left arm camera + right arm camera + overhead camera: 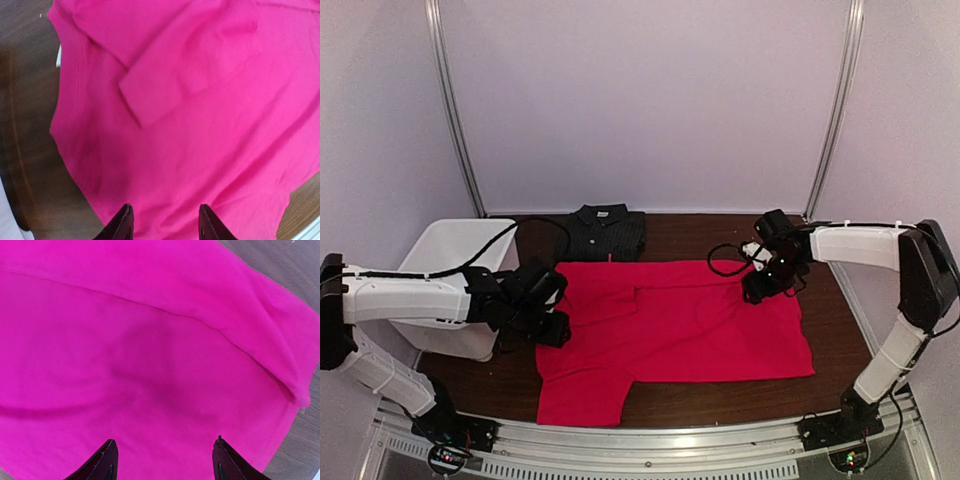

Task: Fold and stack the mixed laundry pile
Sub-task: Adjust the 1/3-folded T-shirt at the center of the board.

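The bright red T-shirt (680, 325) lies spread flat across the middle of the table, one sleeve folded in over its body (185, 70). The dark pinstriped shirt (605, 233) lies folded at the back of the table, behind it. My left gripper (552, 322) is open and empty over the T-shirt's left edge; in the left wrist view (165, 220) its jaws stand apart above the cloth. My right gripper (760, 288) is open and empty over the T-shirt's far right corner; in the right wrist view (162, 460) its jaws stand wide above the fabric.
A white plastic bin (445, 265) stands at the left, partly under my left arm. Metal frame posts (455, 110) rise at the back corners. A black cable (730, 262) loops in the air at my right wrist.
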You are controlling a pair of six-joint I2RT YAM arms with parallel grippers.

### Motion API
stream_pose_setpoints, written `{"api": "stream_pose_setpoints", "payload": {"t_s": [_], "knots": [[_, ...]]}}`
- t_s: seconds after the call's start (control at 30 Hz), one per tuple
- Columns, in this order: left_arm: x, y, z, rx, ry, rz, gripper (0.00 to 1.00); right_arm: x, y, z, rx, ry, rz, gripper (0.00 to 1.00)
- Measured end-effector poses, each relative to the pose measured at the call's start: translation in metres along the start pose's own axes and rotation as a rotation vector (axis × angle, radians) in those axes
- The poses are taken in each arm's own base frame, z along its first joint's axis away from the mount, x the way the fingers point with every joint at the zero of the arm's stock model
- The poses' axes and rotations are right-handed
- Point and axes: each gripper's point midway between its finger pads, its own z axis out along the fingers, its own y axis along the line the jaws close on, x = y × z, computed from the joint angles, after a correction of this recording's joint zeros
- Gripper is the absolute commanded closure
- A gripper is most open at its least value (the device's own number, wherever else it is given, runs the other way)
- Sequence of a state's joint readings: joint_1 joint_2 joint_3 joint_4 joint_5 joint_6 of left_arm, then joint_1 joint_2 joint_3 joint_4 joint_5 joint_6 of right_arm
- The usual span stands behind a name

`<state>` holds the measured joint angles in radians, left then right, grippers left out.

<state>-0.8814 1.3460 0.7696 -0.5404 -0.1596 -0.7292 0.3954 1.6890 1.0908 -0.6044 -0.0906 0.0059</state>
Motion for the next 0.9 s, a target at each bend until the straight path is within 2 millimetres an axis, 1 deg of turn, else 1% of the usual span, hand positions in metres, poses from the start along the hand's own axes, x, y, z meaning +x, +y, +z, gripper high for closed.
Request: {"api": "stream_pose_setpoints", "payload": {"t_s": [0.07,0.1,0.13,0.17,0.23,0.3,0.37,0.4,0.43,0.5,0.6,0.67,0.77,0.9], "knots": [[-0.029,0.0,0.004,0.003,-0.039,-0.011,0.56,-0.005,0.002,-0.024,-0.015,-0.065,0.011,0.35],[-0.04,0.002,0.007,0.0,-0.052,-0.018,0.56,-0.008,0.003,-0.036,-0.026,-0.1,0.021,0.34],[-0.057,0.006,0.012,-0.003,-0.07,-0.032,0.56,-0.009,0.006,-0.048,-0.046,-0.135,0.029,0.33],[-0.071,0.011,0.018,-0.009,-0.086,-0.045,0.56,-0.01,0.008,-0.054,-0.059,-0.153,0.037,0.33],[-0.095,0.02,0.031,-0.024,-0.103,-0.058,0.57,-0.005,0.014,-0.06,-0.099,-0.178,0.06,0.31],[-0.12,0.026,0.047,-0.032,-0.118,-0.068,0.58,0.006,0.019,-0.059,-0.131,-0.173,0.085,0.29],[-0.14,0.027,0.063,-0.02,-0.129,-0.075,0.58,0.018,0.023,-0.055,-0.156,-0.158,0.111,0.3],[-0.145,0.027,0.069,-0.015,-0.131,-0.077,0.58,0.022,0.023,-0.053,-0.16,-0.15,0.121,0.3],[-0.15,0.027,0.075,-0.012,-0.131,-0.077,0.58,0.024,0.022,-0.052,-0.16,-0.145,0.132,0.31],[-0.151,0.027,0.087,-0.01,-0.116,-0.071,0.6,0.023,0.015,-0.048,-0.151,-0.144,0.156,0.32],[-0.143,0.034,0.105,-0.014,-0.066,-0.08,0.62,0.018,0.001,-0.04,-0.135,-0.143,0.194,0.33],[-0.136,0.047,0.114,-0.03,-0.036,-0.101,0.62,0.015,-0.005,-0.031,-0.132,-0.136,0.208,0.34],[-0.138,0.07,0.115,-0.052,-0.036,-0.142,0.63,0.017,-0.005,-0.016,-0.149,-0.107,0.214,0.37],[-0.143,0.096,0.114,-0.072,-0.042,-0.184,0.63,0.026,0.008,0.0,-0.206,-0.073,0.21,0.38]]}}
